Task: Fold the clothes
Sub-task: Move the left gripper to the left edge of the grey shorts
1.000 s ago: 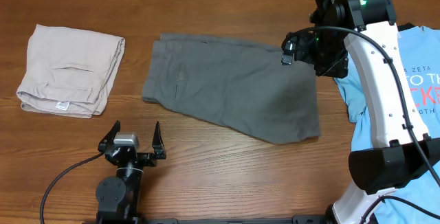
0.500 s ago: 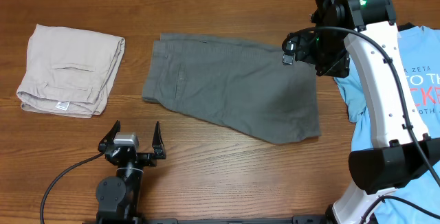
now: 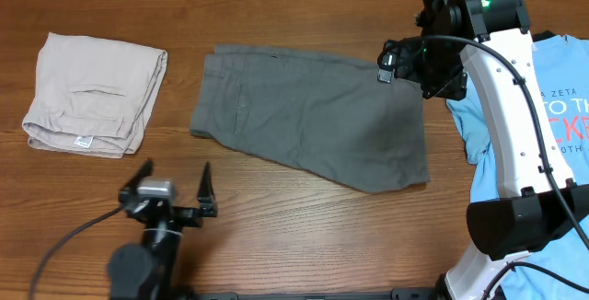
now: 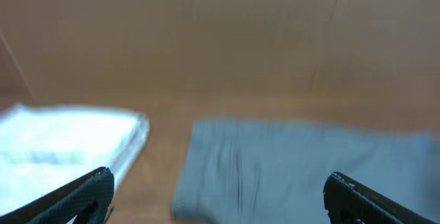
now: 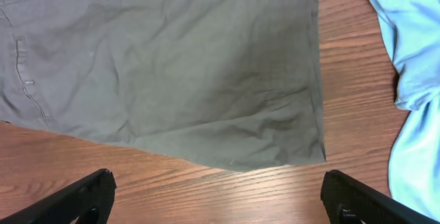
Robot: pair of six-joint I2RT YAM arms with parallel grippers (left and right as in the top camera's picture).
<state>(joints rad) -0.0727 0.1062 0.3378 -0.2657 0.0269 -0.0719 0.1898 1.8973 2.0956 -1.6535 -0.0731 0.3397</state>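
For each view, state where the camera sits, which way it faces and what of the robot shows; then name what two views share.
Overhead: above the table, looking down on grey shorts and beige garment; left gripper and right arm show.
Left wrist: low, facing forward across the table, blurred; own fingertips in bottom corners.
Right wrist: over the shorts' hem, facing down; right gripper tips in bottom corners.
Shared: both wrist views show the shorts.
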